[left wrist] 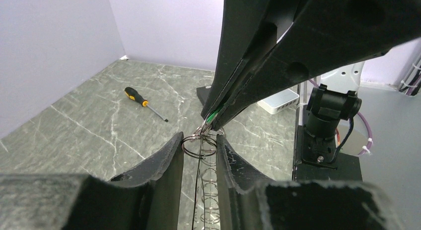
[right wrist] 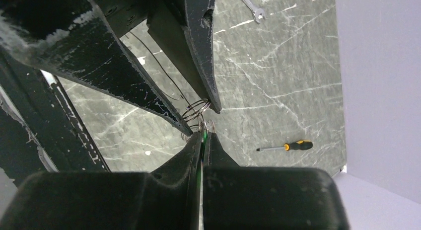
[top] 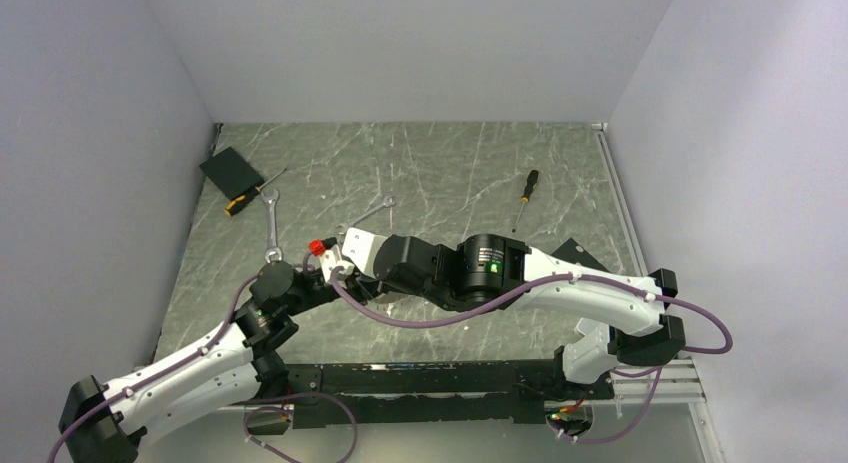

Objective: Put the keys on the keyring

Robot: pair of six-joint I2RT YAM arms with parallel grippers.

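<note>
Two sets of fingers meet: the right fingers [right wrist: 202, 136], pinched shut on the green key [left wrist: 212, 119], sit just beside the keyring [left wrist: 199, 144], clamped between the narrowly parted left fingers [left wrist: 177, 149]. Best hold the ring steady while threading.

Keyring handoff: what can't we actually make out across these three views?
- Left wrist: green key mostly buried in the right end effector; only a sliver shows.
- Both wrists: whether the left end effector actually grips the keyring, or the key is threaded.
- Top: the right arm covers the whole exchange.
- Silvery key: not discernible anywhere.
</note>
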